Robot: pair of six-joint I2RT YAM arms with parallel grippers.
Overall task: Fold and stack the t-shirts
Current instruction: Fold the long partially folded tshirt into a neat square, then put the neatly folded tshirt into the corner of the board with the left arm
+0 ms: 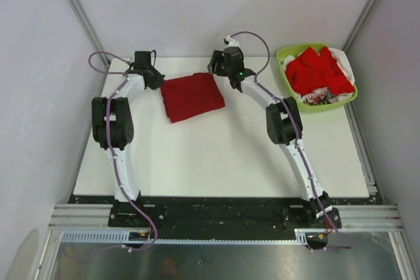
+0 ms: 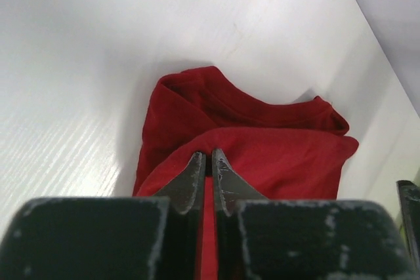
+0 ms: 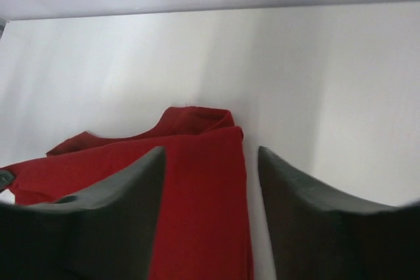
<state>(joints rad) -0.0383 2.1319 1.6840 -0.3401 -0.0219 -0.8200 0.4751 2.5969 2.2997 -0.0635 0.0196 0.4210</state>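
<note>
Folded crimson t-shirt [image 1: 192, 96] lying flat at the far centre-left of the white table [image 1: 216, 162], long axis across the table, right end slightly farther back. Left end effector [image 2: 205, 157]: fingers together at the shirt's left edge; whether cloth is pinched cannot be told. Right end effector [image 3: 210, 152]: fingers apart over the right edge. Lime-green basket [image 1: 331, 107], far right corner, holds bright red t-shirts [image 1: 318, 70] and white fabric [image 1: 342, 57]. Pale walls enclose the table.
</note>
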